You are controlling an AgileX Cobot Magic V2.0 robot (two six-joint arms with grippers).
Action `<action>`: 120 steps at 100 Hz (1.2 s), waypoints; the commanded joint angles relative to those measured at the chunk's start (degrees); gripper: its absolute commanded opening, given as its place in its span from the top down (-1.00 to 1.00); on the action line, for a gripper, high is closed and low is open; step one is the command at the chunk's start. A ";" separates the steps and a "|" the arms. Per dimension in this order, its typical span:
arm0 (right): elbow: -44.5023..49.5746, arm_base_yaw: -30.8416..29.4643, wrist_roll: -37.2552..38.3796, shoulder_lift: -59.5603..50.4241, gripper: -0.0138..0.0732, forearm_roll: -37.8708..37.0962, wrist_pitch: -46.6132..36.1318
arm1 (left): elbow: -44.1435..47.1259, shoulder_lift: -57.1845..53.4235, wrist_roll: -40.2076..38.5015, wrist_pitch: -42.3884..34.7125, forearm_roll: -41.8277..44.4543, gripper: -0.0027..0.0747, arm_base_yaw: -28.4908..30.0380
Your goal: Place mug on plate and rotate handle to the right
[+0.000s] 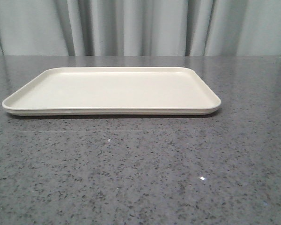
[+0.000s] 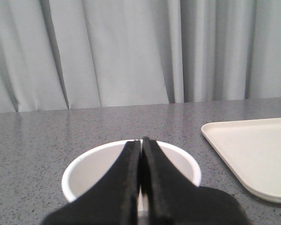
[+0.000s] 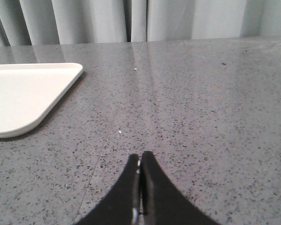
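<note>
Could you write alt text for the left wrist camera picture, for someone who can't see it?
A black gripper with its two fingers pressed together hangs over the open mouth of a white mug on a grey speckled table. A corner of a cream plate lies beside it, apart, with pale curtains behind.

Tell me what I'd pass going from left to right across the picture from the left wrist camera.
White round mug seen from above, then the black left gripper with its fingers closed together over the mug's opening, then the corner of the flat cream-coloured rectangular plate, all on the speckled grey table.
</note>
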 commanded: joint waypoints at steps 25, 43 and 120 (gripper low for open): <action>0.10 0.50 -0.18 -1.02 0.94 -0.51 -4.88 | 0.54 -1.59 -0.35 -4.29 -0.59 0.98 0.08; 0.10 0.50 -0.18 -1.02 0.94 -0.51 -4.88 | 0.54 -1.59 -0.35 -4.29 -0.45 0.98 0.08; 0.10 0.50 -0.18 -1.02 0.94 -0.51 -4.88 | 0.54 -1.59 -0.24 -6.92 2.27 0.98 0.08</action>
